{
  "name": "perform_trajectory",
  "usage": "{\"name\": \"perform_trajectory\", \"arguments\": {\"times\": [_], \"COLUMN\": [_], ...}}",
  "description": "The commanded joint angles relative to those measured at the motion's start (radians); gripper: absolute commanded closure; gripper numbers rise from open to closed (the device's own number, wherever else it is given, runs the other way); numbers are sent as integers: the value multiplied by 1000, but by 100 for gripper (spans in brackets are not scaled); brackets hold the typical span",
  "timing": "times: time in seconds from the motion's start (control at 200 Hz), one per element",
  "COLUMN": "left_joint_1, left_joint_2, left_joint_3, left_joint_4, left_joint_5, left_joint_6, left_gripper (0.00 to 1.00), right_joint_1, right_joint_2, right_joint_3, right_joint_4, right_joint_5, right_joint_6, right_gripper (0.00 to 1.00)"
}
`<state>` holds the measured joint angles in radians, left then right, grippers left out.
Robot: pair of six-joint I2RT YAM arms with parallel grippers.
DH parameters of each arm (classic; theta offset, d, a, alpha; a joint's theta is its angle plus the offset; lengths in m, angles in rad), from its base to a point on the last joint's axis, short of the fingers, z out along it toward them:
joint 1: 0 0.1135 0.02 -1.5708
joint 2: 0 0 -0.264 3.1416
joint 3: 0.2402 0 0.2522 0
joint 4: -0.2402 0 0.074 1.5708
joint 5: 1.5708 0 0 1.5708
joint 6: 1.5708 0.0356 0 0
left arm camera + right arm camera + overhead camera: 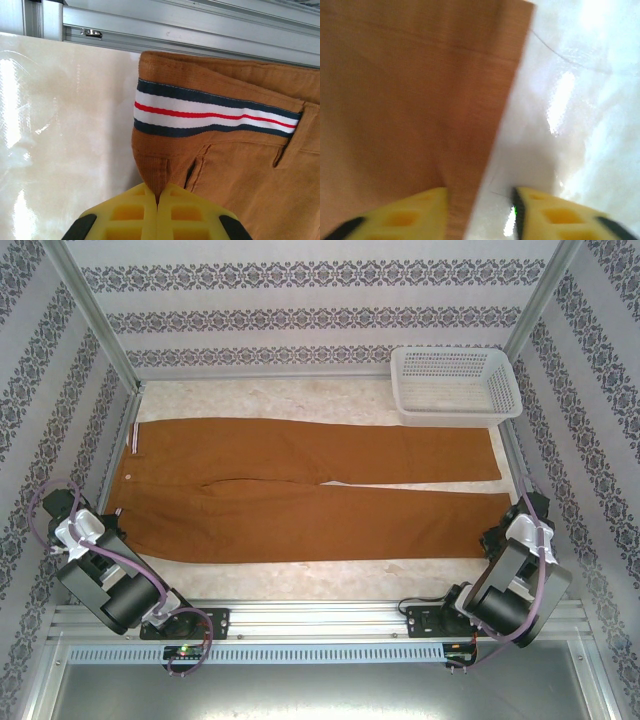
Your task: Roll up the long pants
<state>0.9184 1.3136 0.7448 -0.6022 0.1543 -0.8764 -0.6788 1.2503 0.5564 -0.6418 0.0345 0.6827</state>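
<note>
Currently, the long pants are laid flat across the table, waistband at 9 o'clock, hems at 3 o'clock. The waistband corner is pinched by the closed left gripper. The hem edge is straddled by the right gripper, jaws parted.

One long pants, one basket

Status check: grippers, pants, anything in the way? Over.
Left gripper shut on the long pants at the waistband corner. Right gripper open, straddling the near leg's hem. Pants flat, unrolled. White basket close beside the far leg's cuff.
</note>
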Motion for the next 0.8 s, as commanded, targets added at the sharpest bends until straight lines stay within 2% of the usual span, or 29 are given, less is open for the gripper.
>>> {"name": "perform_trajectory", "arguments": {"times": [0.0, 0.04, 0.175, 0.31, 0.595, 0.799], "left_joint_1": [8, 7, 9, 7, 8, 0], "left_joint_2": [-22, -22, -28, -49, -69, -61], "left_joint_3": [31, 35, 53, 66, 93, 102], "left_joint_4": [-35, -38, -56, -74, -108, -77], "left_joint_5": [11, 13, 11, 10, 18, 84], "left_joint_6": [-1, 3, 10, 1, -17, -47], "left_gripper": [97, 97, 97, 97, 99, 100], "right_joint_1": [-8, -9, -9, -8, 0, 37], "right_joint_2": [22, 26, 27, -44, -102, -99], "right_joint_3": [-7, -6, 11, 49, 268, 314], "right_joint_4": [64, 70, 53, 1, -185, -165], "right_joint_5": [13, 12, -3, -18, -41, -79], "right_joint_6": [-21, -24, -41, -69, -161, -116], "right_gripper": [84, 100, 100, 100, 100, 100]}}
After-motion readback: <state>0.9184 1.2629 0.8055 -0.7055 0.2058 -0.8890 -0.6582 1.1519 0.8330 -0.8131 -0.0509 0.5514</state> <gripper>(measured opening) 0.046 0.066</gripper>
